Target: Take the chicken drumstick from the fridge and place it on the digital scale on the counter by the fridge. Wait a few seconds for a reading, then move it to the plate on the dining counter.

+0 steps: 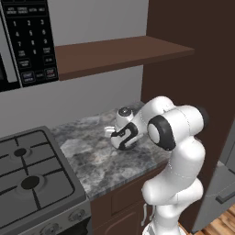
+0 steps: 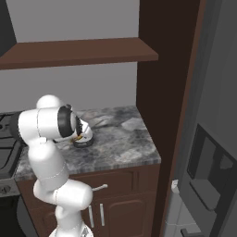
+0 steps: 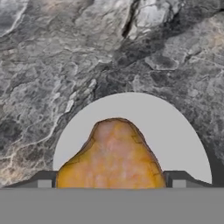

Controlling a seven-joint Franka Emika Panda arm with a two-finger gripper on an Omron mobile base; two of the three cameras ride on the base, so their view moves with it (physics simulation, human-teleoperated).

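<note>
Marbled grey counter [image 3: 65,65] beside the fridge [image 2: 208,152] lies under my arm, my gripper [image 3: 111,186] clamped on the drumstick [image 3: 111,157] just over the scale's pale round pan [image 3: 175,135]; I judge the weighing step underway, needing release next.

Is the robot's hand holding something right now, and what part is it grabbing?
It looks like the gripper holds the chicken drumstick by its wide end, over the round grey scale. The fingers squeeze it from both sides.
</note>
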